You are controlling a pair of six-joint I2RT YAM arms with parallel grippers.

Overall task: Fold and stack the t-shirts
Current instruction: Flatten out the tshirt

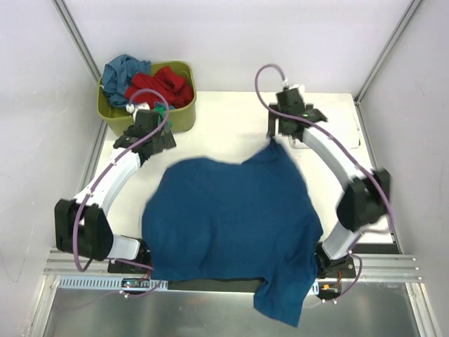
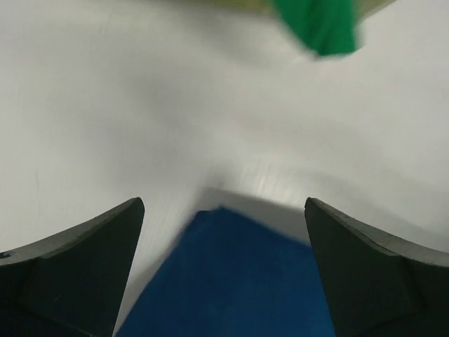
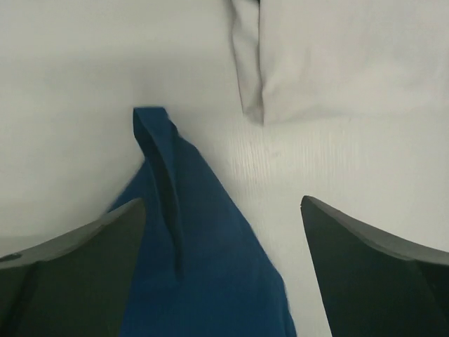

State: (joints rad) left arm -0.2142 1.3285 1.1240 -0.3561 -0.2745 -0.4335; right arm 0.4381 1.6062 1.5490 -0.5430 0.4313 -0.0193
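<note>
The left claw [image 1: 150, 137] hung with its fingers apart and nothing between them. The blue tee [image 1: 231, 217] lay loosely spread on the table [image 1: 224, 116]. One of its far corners [image 2: 238, 281] sat under the gap between that claw's fingers, touching neither. Beyond the claw, a green tee [image 2: 319, 24] spilled over the tub [image 1: 111, 112]. A red tee [image 1: 165, 84] and a teal tee [image 1: 123, 70] were heaped inside the tub.

The right claw [image 1: 280, 132] was also spread wide and gripped nothing. The blue tee's other far corner [image 3: 203, 267] ran up as a narrow ridge between its fingers, closer to the left one. A folded white tee [image 3: 337, 56] lay ahead of this claw, apart from the blue corner. The blue tee's near end draped off the table edge between the arm bases.
</note>
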